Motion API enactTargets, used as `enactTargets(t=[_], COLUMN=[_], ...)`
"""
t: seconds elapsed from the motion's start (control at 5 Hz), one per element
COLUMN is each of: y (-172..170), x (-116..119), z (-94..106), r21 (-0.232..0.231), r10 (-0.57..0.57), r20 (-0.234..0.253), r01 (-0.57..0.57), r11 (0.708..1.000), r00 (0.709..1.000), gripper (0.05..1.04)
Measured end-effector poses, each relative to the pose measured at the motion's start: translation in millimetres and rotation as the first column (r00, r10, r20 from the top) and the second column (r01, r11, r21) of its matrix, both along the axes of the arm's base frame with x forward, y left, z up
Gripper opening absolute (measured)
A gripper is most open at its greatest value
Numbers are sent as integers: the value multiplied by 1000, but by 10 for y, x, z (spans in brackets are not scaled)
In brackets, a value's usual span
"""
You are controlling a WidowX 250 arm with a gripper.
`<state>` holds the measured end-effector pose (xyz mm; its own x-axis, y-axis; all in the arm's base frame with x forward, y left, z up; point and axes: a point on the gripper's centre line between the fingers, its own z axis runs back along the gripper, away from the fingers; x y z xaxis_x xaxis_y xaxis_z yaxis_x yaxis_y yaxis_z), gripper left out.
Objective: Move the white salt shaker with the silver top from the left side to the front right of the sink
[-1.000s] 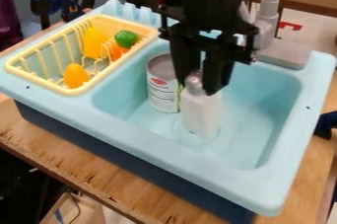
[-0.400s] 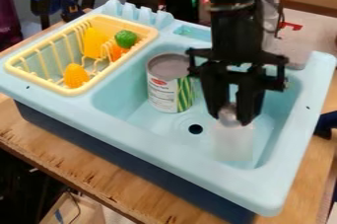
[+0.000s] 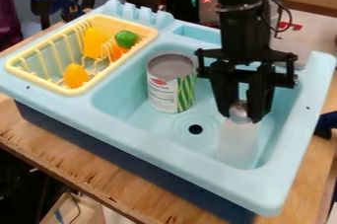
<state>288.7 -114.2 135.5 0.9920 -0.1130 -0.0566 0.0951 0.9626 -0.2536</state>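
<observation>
The claw (image 3: 241, 115) hangs over the right part of the sink, its two fingers partly apart, one on each side of the round silver-grey cap (image 3: 239, 111) of a bottle (image 3: 237, 141), and it has hold of the bottle by that cap. The bottle is whitish and see-through, roughly upright, inside the basin near its front right corner; whether its base touches the floor of the basin I cannot tell. Just to the left of the bottle is the round drain hole (image 3: 195, 129). Behind the hole and to its left, apart from the claw, a can (image 3: 170, 87) with a white and green label stands upright on the basin floor. All this is within the light blue sink (image 3: 178, 156), which has a dark blue base. At the sink's left end sits a yellow rack (image 3: 31, 81) with a green toy (image 3: 125, 38), a yellow toy (image 3: 95, 43) and two orange ones in it. Under the sink is a wooden table (image 3: 69, 154), and beyond its back left corner is a blue clamp (image 3: 52, 2)
</observation>
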Motion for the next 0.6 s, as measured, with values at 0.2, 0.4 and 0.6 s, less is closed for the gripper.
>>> enactTargets(t=[0.2,0.4,0.6], y=[-14,21,94], x=[-37,31,85], z=[-35,94,290], r21=[62,96,124], r10=[-32,-11,6], r20=[-59,-39,10], r01=[35,15,-7], r11=[997,995,992], r00=[998,999,1000], gripper=[885,1011,1008])
